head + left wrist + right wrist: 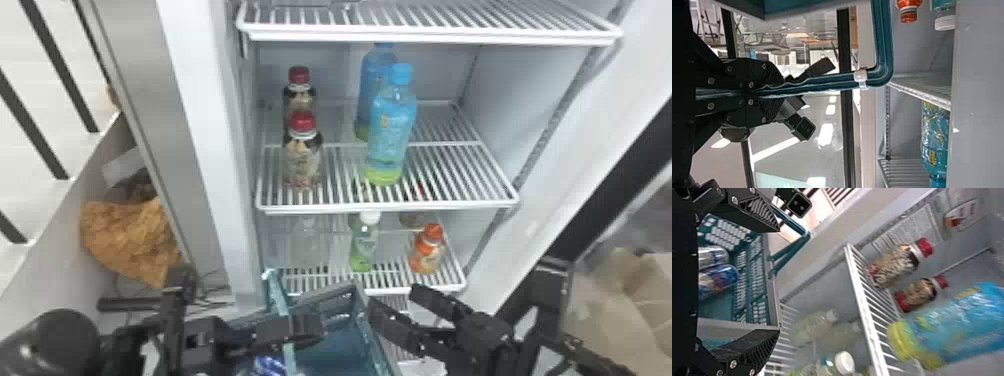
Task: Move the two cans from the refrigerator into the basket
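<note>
Silver can (713, 256) and blue can (719, 281) lie side by side in the basket (757, 278), near eight o'clock of the open right claw (392, 298) in the head view; with the left claw (770, 92) clamped on the basket, the right probably just backs away.

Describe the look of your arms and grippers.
The left arm and right arm look black. The left gripper and right gripper are black too, with blocky fingers, ridged inside, and small, round, silvery screws.
</note>
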You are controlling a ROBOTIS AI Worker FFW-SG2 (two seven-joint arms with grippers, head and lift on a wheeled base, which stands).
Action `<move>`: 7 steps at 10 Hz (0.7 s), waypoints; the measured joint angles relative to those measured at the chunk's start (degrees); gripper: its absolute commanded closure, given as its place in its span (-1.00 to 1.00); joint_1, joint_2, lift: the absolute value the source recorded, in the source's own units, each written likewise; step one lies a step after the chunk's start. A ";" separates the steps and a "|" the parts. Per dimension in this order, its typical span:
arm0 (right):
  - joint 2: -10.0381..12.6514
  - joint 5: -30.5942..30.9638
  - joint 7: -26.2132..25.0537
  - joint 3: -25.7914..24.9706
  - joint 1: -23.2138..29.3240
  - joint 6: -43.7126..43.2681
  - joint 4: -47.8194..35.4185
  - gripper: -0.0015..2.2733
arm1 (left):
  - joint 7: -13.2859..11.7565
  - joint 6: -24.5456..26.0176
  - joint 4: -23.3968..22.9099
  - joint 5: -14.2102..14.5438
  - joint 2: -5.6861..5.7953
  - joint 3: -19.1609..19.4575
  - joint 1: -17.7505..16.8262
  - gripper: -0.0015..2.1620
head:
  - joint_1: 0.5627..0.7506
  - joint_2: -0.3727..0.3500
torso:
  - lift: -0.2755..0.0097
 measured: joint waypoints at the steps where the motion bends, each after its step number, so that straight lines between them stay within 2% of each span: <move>1: 0.01 0.50 0.00 -1.61 1.88 -1.46 -1.54 -0.86 | 0.00 0.00 0.00 -0.01 0.00 0.20 0.32 0.10 | 0.41 -0.35 | 0.76; 3: 0.02 1.30 0.21 -3.99 6.37 -6.26 -4.21 -0.86 | 0.00 0.00 0.00 -0.01 0.00 1.10 1.15 0.10 | 0.41 -0.45 | 0.76; 4: 0.01 1.42 1.27 -4.63 8.34 -13.79 -3.54 -0.86 | 0.00 0.00 0.00 -0.03 0.00 1.46 1.33 0.10 | 0.41 -0.49 | 0.76; 7: 0.19 3.16 1.63 -6.01 15.16 -28.81 -3.08 -0.86 | 0.00 0.00 0.00 -0.22 -0.17 2.48 1.94 0.10 | 0.41 -0.60 | 0.76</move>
